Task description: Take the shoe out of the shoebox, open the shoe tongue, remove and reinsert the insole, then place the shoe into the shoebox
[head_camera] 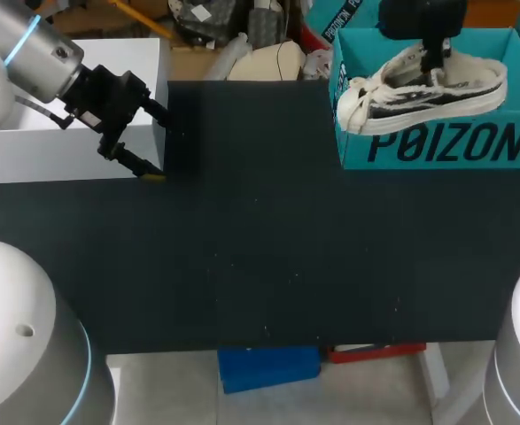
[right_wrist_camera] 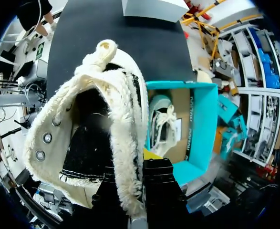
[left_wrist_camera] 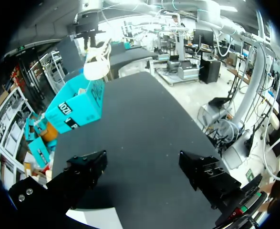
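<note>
Right end effector [right_wrist_camera: 139, 175] grips the fuzzy-edged shoe [head_camera: 423, 88] by its collar, the teal shoebox [head_camera: 446, 146] beneath it. Left end effector [head_camera: 160, 147] hangs open over the black worktop [head_camera: 268, 248], a white box [head_camera: 56, 150] beside it.

Right gripper [head_camera: 431, 58]: body was cut off at the head view's far edge, fingertips hidden behind the shoe [head_camera: 423, 88]. In its wrist view one finger lay covered by the shoe's fleece lining. Shoebox [right_wrist_camera: 204, 119]: one side was hidden behind the held shoe; second shoe [right_wrist_camera: 164, 121] inside partly covered. Left gripper [left_wrist_camera: 142, 161]: yellow tips were out of sight in its wrist view
</note>
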`<state>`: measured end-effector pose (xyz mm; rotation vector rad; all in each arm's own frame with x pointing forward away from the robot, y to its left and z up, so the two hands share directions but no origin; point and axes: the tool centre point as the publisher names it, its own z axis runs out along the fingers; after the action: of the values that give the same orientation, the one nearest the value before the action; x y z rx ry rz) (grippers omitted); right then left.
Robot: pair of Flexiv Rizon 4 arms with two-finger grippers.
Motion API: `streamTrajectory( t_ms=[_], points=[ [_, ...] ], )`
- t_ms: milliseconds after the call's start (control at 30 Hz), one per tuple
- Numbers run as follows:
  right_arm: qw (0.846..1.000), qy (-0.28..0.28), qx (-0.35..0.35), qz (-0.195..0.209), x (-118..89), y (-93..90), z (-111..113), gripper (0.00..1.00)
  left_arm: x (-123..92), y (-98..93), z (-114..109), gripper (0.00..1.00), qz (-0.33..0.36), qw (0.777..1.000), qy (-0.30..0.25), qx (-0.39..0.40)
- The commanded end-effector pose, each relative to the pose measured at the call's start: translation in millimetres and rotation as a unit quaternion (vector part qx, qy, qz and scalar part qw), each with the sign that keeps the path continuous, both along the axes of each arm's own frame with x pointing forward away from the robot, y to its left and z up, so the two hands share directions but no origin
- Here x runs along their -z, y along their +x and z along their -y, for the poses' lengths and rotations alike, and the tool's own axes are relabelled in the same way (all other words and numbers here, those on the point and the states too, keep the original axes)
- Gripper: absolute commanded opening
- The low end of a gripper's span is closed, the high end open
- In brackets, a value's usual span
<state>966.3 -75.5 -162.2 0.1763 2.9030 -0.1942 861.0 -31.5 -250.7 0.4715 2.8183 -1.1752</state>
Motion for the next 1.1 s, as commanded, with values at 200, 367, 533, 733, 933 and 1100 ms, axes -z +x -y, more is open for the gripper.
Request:
streamTrajectory(
  t_ms=[200,367,533,733,933,1100],
  points=[
    [1.0,0.019,-0.018,-0.014,0,84.9,76,0.0,0,-0.6,0,1.0,0.001,1.0,0.002,-0.001],
    [0.999,0.025,-0.033,-0.006,6,121.6,96,0.0,0,-0.6,0,1.0,0.001,1.0,0.002,-0.001],
    [0.999,0.036,-0.04,-0.003,18,150.2,105,0.0,0,-0.6,0,1.0,0.001,1.0,0.002,-0.001],
    [0.998,0.048,-0.038,-0.001,30,182.3,105,0.0,0,-0.6,0,1.0,0.001,1.0,0.002,-0.001],
    [0.998,0.054,-0.019,0.008,32,203.2,105,0.0,0,-0.6,0,1.0,0.001,1.0,0.002,-0.001],
    [0.998,0.054,-0.019,0.008,32,203.2,105,0.0,0,-0.6,0,1.0,0.001,1.0,0.002,-0.001]
  ],
)
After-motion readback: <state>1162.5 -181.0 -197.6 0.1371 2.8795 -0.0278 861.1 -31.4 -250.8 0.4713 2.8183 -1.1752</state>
